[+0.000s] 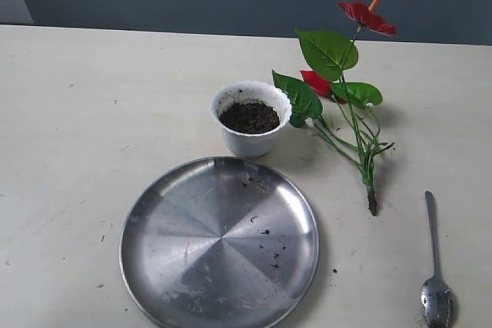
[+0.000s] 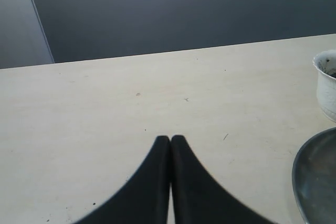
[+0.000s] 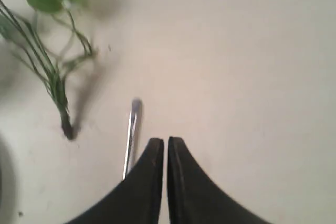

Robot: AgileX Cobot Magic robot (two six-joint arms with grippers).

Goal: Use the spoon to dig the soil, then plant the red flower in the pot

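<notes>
The right gripper (image 3: 165, 142) hangs pinched together over bare worktop (image 1: 69, 113), the spoon (image 3: 131, 137) just beside its tips. The left gripper (image 2: 170, 140) is likewise closed on nothing. The red flower (image 1: 346, 90) lies flat towards the worktop's far edge, beside the pot (image 1: 250, 124) holding the soil (image 1: 249, 117), with a steel plate (image 1: 219, 243) nearer.

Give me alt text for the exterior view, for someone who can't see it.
A small white pot filled with dark soil stands on a pale table, just behind a large round steel plate. To its right a red flower lies on the table, and a metal spoon lies nearer the front corner.
</notes>
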